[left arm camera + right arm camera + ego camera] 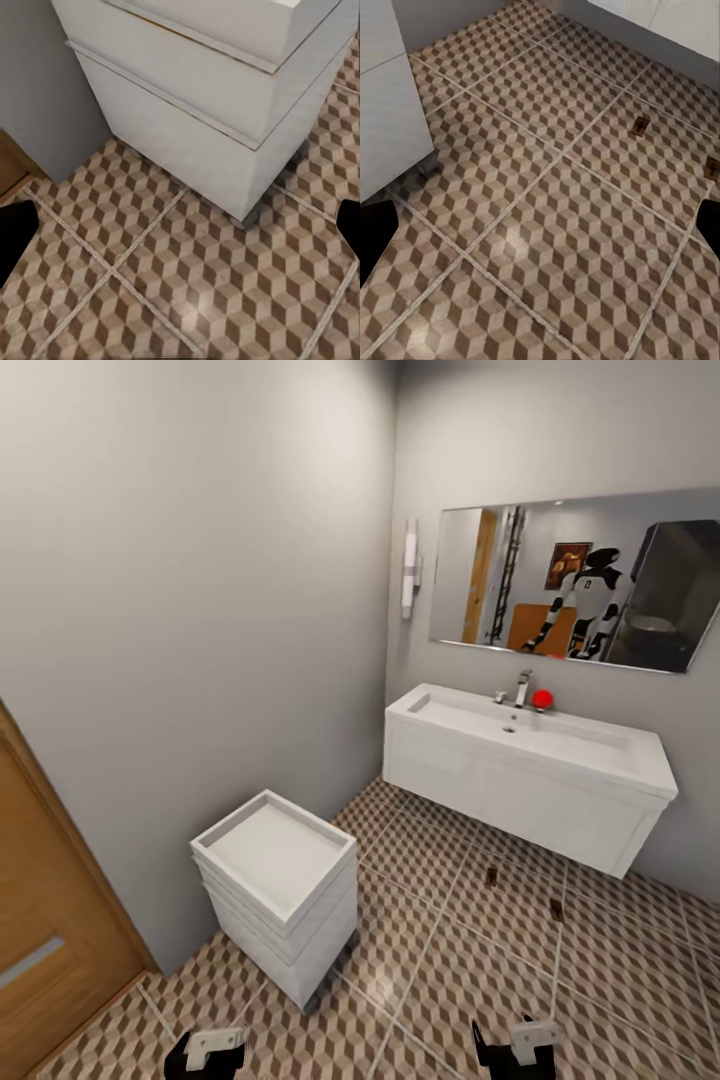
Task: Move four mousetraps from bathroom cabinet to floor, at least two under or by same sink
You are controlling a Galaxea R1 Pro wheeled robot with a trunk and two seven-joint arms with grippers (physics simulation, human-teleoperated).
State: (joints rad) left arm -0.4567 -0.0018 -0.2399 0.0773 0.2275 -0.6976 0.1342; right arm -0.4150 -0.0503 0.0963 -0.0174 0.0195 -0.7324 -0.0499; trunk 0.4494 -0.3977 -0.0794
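Observation:
Two small tan mousetraps (pixel 491 876) (pixel 556 908) lie flat on the cube-patterned bathroom floor (pixel 440 960), just in front of the white vanity under the sink (pixel 620 755). The right wrist view shows the same mousetraps (pixel 640 126) (pixel 712 166) some way ahead of my right gripper (pixel 540 232). That right gripper (pixel 515 1045) is open and empty, low over the tiles. My left gripper (pixel 210 1050) is open too, with nothing between its fingers (pixel 15 232), facing a white drawer unit. The cabinet is in view.
A white stacked drawer unit (pixel 280 880) stands against the left wall, close ahead of the left gripper. A wooden door (pixel 50 920) is at the far left. Above the sink hang a mirror (pixel 580 580) and a chrome tap (pixel 522 688) beside a red object (pixel 542 700).

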